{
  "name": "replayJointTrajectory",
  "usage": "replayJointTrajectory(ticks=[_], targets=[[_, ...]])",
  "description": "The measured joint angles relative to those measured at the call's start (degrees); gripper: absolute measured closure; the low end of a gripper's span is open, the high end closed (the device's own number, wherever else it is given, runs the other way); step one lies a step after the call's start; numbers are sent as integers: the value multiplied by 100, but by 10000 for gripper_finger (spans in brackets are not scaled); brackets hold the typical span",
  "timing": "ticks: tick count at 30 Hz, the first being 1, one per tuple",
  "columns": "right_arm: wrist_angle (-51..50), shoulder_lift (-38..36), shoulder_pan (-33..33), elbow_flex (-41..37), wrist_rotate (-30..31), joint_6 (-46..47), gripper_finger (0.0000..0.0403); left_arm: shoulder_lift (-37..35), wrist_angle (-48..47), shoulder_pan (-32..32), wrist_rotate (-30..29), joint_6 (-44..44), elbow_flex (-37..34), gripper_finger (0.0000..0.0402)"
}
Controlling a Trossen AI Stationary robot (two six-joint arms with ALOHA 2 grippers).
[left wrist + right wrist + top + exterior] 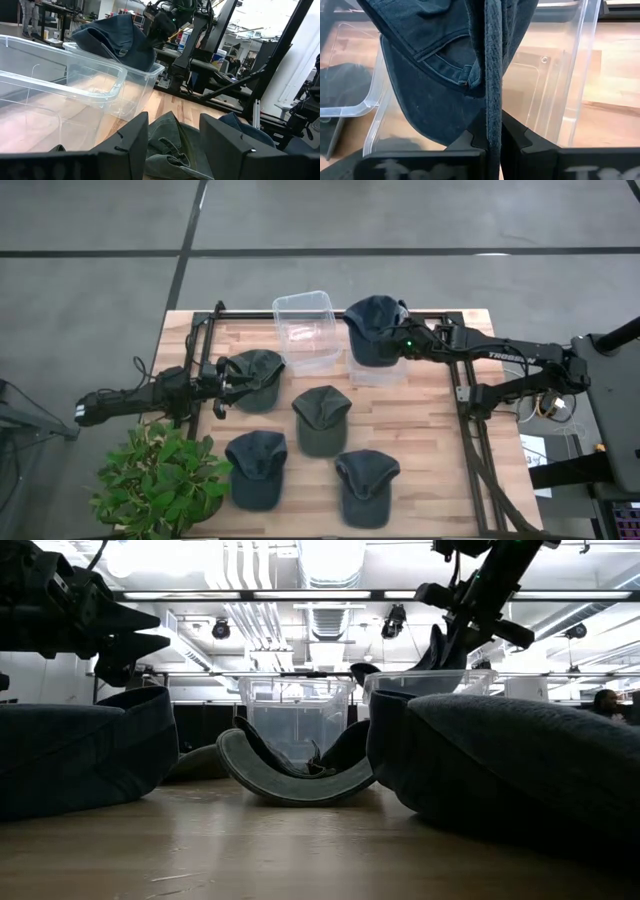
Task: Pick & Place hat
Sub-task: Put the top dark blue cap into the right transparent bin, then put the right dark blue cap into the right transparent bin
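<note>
So the right gripper is clamped tight on a dark denim cap, pinching a fold of the fabric between its fingers, and the cap hangs over the clear plastic bin sitting at about 1 o'clock from the table's middle. In the right wrist view you can see the cap's back strap and stitching dangling right above that bin's open top, not resting on the bottom. There's a second clear bin just beside it, toward 12 o'clock, and I can't really tell if anything's inside. The left gripper is over at 9 o'clock, fingers spread fairly wide, hovering at the edge of another cap that lies on the table; it isn't gripping anything as far as the left wrist view shows. Three more caps are spread on the wood: one in the middle, one at 7 o'clock, and one at 6 o'clock. A leafy potted plant sits off the table's 8 o'clock corner.
</note>
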Motion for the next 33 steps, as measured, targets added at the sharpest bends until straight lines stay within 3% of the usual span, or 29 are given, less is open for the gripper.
replayJointTrajectory(ticks=[11,18,30,33], targets=[[-142,-11,0,-1,-19,-134,323,0,1,0,0,0,0,232],[-147,-83,4,1,-397,-316,288,0,0,0,0,0,0,232],[-806,-653,5,1,-435,-407,279,0,2,0,2,0,0,232],[-789,-889,60,8,-797,-611,285,0,1,-1,2,0,0,232]])
